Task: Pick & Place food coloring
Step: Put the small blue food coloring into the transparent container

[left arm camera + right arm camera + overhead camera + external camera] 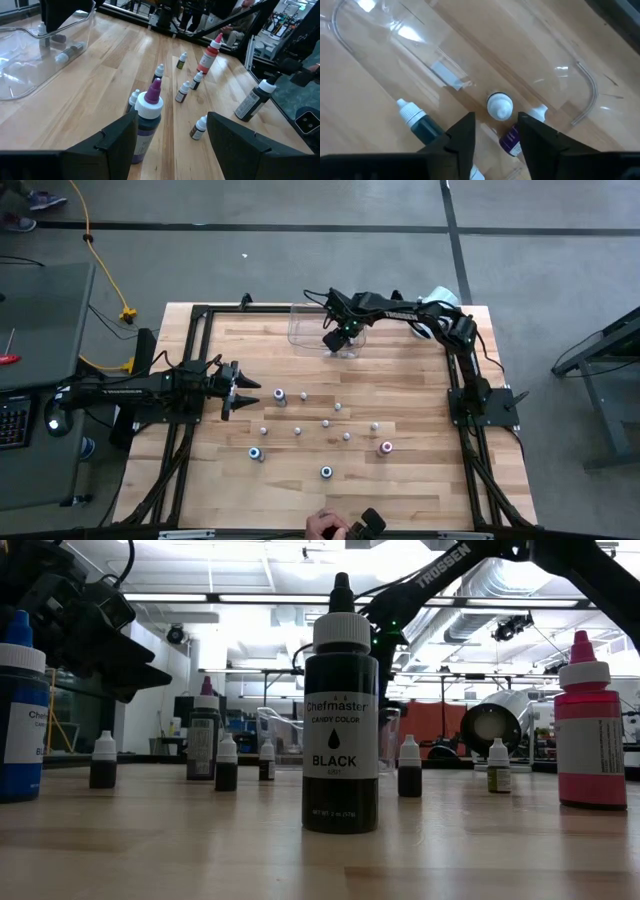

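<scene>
Hovering over clear bin, right claw parted; left claw parted above wooden table; workshop behind

One camera looks straight down on my tabletop; another sits level at its surface; my wrist cameras both see the clear bin.

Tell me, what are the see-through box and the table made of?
The bin looks like clear, shiny plastic: the wood and the little bottles inside show right through its walls. The table looks like pale wood, in long planks with grain lines and a smooth, slightly glossy top.
</scene>
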Robot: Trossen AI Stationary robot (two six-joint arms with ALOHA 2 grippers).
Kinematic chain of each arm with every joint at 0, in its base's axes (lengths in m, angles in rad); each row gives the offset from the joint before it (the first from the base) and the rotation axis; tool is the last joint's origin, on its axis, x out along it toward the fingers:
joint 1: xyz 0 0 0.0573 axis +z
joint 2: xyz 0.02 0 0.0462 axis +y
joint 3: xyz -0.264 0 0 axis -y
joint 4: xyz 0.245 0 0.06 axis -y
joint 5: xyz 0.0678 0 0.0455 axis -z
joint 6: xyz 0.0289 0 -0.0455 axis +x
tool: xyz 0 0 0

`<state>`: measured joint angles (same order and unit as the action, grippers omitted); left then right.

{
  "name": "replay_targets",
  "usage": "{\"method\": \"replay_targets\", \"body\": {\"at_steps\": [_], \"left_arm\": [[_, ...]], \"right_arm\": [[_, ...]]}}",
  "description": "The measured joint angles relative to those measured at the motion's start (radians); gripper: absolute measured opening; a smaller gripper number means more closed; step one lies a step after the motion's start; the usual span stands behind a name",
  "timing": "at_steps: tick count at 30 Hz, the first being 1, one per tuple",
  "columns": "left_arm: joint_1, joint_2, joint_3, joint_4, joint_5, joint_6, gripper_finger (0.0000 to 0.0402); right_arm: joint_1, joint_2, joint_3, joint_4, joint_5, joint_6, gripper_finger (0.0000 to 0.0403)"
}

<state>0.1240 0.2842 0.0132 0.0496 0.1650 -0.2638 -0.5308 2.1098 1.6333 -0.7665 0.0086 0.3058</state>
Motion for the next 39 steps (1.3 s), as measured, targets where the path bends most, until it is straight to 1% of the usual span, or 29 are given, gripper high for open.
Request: {"method": "replay_targets", "body": {"at_steps": [3, 7, 12, 15, 21, 25, 29, 34, 39], "left_arm": [[0.000, 0.000, 0.000, 0.000, 0.000, 0.000, 0.0234], [0.000, 0.000, 0.000, 0.000, 0.000, 0.000, 0.0234], [0.000, 0.000, 0.000, 0.000, 0.000, 0.000, 0.0234], [0.000, 0.000, 0.000, 0.000, 0.000, 0.000, 0.0234], [0.000, 0.000, 0.000, 0.000, 0.000, 0.000, 0.0234], [0.000, 0.000, 0.000, 0.000, 0.000, 0.000, 0.0234], [0.000, 0.000, 0.000, 0.000, 0.000, 0.000, 0.0234], [0.000, 0.000, 0.000, 0.000, 0.000, 0.000, 0.0234], [0.000, 0.000, 0.000, 0.000, 0.000, 0.000, 0.0234]], "right_arm": [[0.003, -0.009, 0.000, 0.005, -0.003, -0.010, 0.0158], [0.003, -0.059, 0.014, 0.009, 0.004, -0.022, 0.0175], [0.003, -0.122, 0.024, 0.011, -0.022, -0.091, 0.0181], [0.003, -0.161, 0.024, 0.039, -0.082, -0.171, 0.0178], [0.003, -0.203, 0.024, 0.075, -0.271, -0.353, 0.0170], [0.008, -0.216, 0.024, 0.100, -0.338, -0.457, 0.0168], [0.008, -0.214, 0.024, 0.131, -0.417, -0.513, 0.0169], [0.014, -0.213, 0.057, 0.133, -0.472, -0.590, 0.0167], [0.026, -0.214, 0.139, 0.050, -0.479, -0.689, 0.0166]]}}
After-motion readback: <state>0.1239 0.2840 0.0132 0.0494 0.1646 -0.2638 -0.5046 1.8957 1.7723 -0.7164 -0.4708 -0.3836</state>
